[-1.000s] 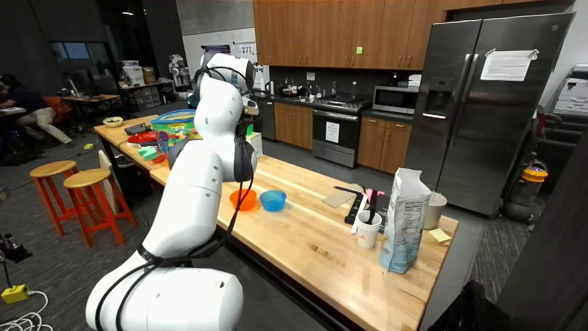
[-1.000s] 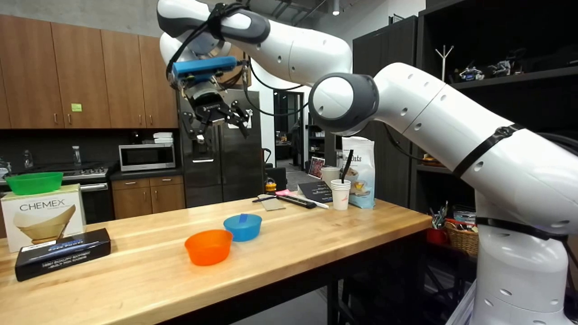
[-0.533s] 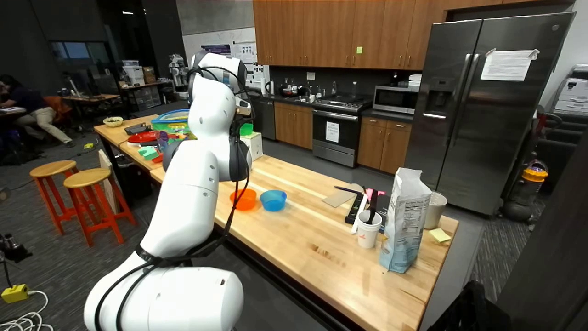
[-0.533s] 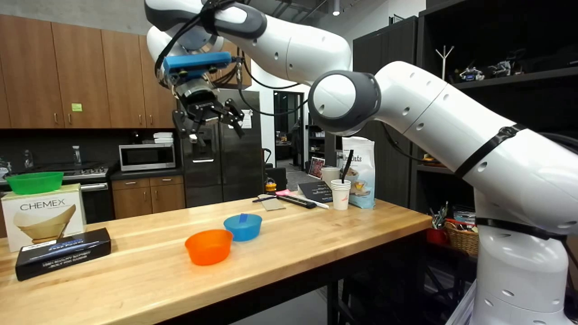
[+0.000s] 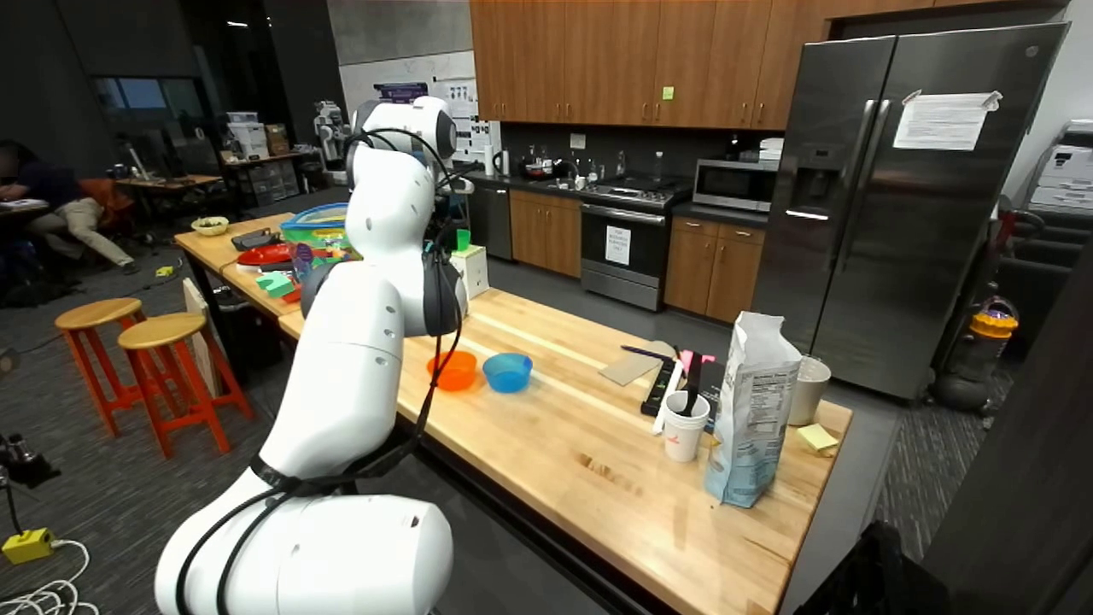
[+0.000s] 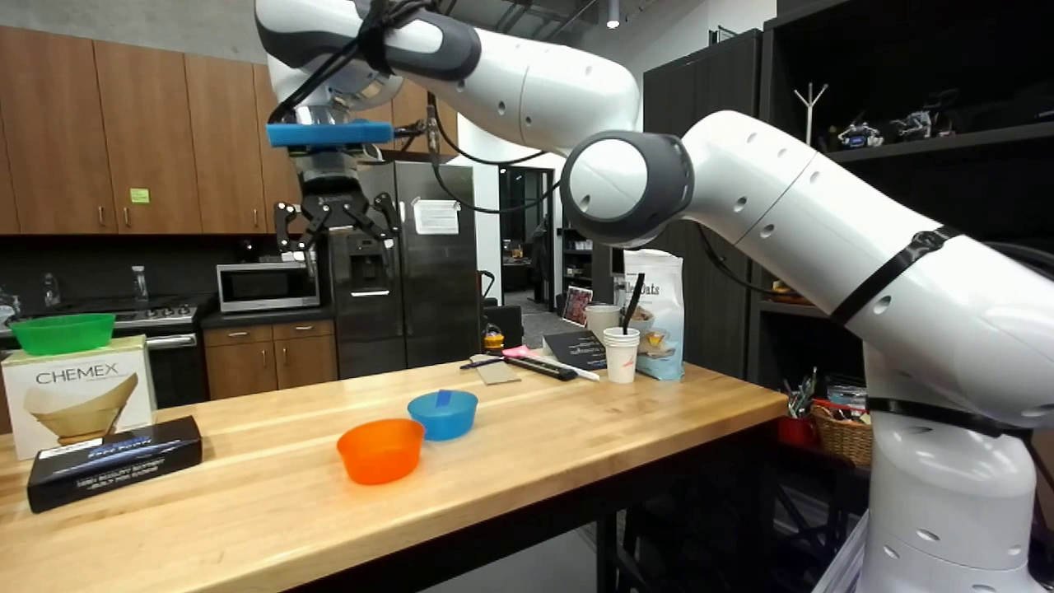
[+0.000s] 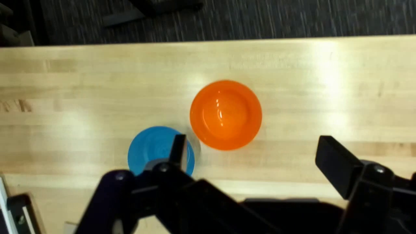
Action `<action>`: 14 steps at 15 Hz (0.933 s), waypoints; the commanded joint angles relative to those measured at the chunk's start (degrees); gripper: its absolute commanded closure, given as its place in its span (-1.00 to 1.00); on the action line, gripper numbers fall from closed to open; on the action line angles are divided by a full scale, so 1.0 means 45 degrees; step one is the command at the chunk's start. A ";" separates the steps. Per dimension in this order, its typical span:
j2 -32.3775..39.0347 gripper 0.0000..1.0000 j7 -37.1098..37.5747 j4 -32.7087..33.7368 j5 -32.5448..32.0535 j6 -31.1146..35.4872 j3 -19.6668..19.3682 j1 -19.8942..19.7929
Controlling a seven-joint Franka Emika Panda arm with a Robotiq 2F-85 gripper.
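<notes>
My gripper point(image 6: 349, 254) is open and empty, pointing straight down high above the wooden table. In the wrist view its two fingertips point(image 7: 252, 142) are wide apart. An orange bowl point(image 6: 380, 451) stands on the table below; it looks empty in the wrist view point(image 7: 226, 115). A blue bowl point(image 6: 443, 416) stands close beside it; in the wrist view the left finger covers part of this bowl point(image 7: 146, 146). Both bowls also show in an exterior view, the orange one point(image 5: 452, 372) partly behind a cable and the blue one point(image 5: 508, 373) in full, where the arm hides the gripper.
A green bowl point(image 6: 64, 333) sits on a Chemex box point(image 6: 82, 395), with a black box point(image 6: 115, 463) in front. An oats bag point(image 6: 663, 313), stacked paper cups point(image 6: 620, 358) with a black utensil and flat black items point(image 6: 539, 368) stand at the table's far end.
The gripper has moved left in an exterior view and turned from a tilt to pointing straight down. It stays open. The bowls have not moved.
</notes>
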 commanded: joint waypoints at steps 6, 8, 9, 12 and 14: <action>-0.0300 -1.00 0.0998 -0.0220 -0.1468 0.0771 -0.0930 0.0665; -0.0324 -1.00 0.1085 -0.0260 -0.1267 0.0436 -0.0767 0.0632; -0.0323 -1.00 0.1106 -0.0257 -0.1216 0.0299 -0.0724 0.0631; -0.0294 -1.00 0.1130 -0.0214 -0.1206 0.0071 -0.0712 0.0649; -0.0292 -1.00 0.1066 -0.0209 -0.1235 -0.0039 -0.0724 0.0663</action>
